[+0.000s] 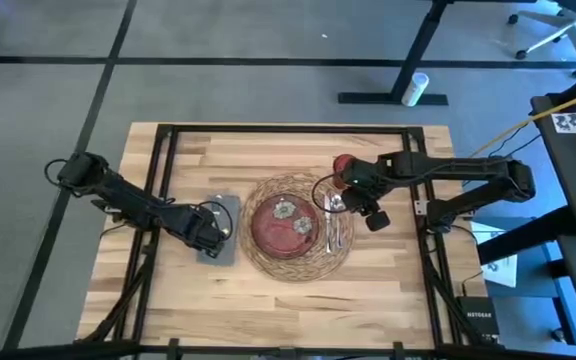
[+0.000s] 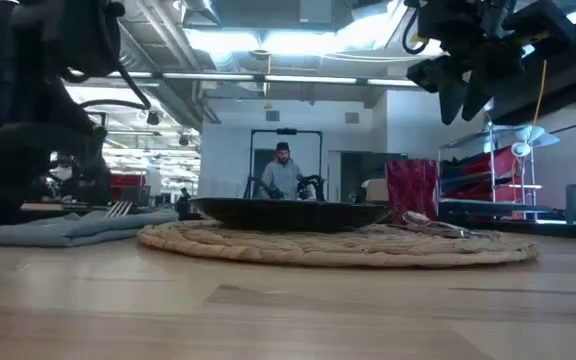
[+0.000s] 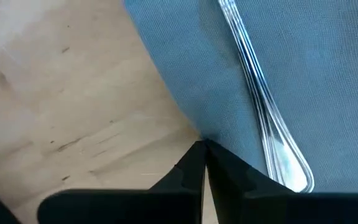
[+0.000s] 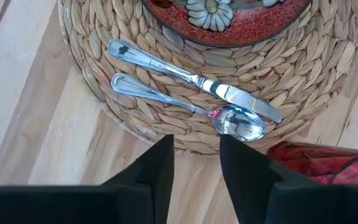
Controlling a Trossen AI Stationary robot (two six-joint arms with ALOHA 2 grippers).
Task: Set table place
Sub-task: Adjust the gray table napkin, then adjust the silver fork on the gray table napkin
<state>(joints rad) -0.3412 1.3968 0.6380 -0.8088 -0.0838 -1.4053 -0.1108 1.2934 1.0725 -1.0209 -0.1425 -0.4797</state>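
A round woven mat (image 1: 298,266) lies at the middle of the table (image 1: 198,150) and bears a dark red flowered plate (image 1: 283,226). A knife (image 4: 185,74) and a spoon (image 4: 166,102) lie side by side on the mat's right part. A small red cup (image 1: 343,165) stands on the table just beyond them. Left of the mat lies a gray napkin (image 1: 230,212) with a fork (image 3: 260,93) along it. My left gripper (image 3: 202,150) is shut, low at the napkin's edge. My right gripper (image 4: 196,155) hangs open above the table just right of the mat. My left gripper comes from above and from the table's left, and its shut fingertips (image 3: 191,163) meet the napkin's left edge (image 3: 194,127). Whether any cloth is caught between them, I cannot tell. The napkin lies flat on the table with the fork on top.
Black frame rails (image 1: 168,140) run along the table's edges. Bare wood (image 1: 298,320) lies near the front edge and at the far left. In the low view a person (image 2: 284,172) stands far off in the room behind the table.
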